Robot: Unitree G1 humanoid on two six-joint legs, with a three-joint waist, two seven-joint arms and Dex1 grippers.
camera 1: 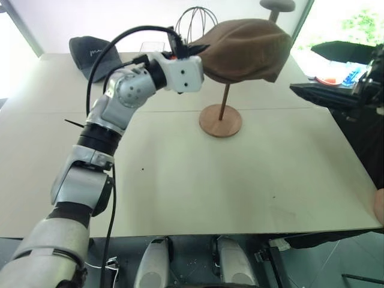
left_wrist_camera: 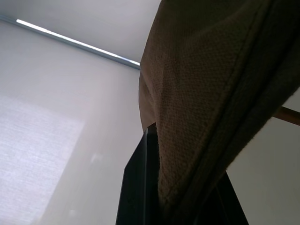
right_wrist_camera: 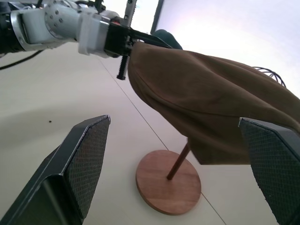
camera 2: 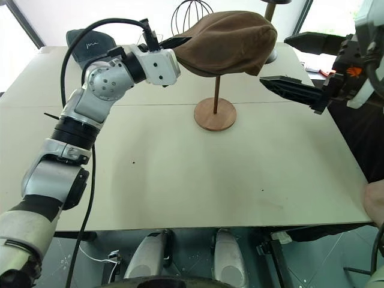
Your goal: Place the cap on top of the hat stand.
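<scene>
My left pincer point(camera 2: 180, 42) grips the cap's point(camera 2: 231, 42) edge to drape it over the hat stand point(camera 2: 215, 114); my right pincer point(right_wrist_camera: 178, 159) waits wide beside it.

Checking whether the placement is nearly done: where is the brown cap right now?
The cap drapes over the top of the hat stand mid-table, its left edge pinched in the left gripper, with the open right gripper waiting to its right.

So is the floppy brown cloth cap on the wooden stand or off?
On: the brown cap drapes over the wooden stand, left gripper shut on its edge.
</scene>
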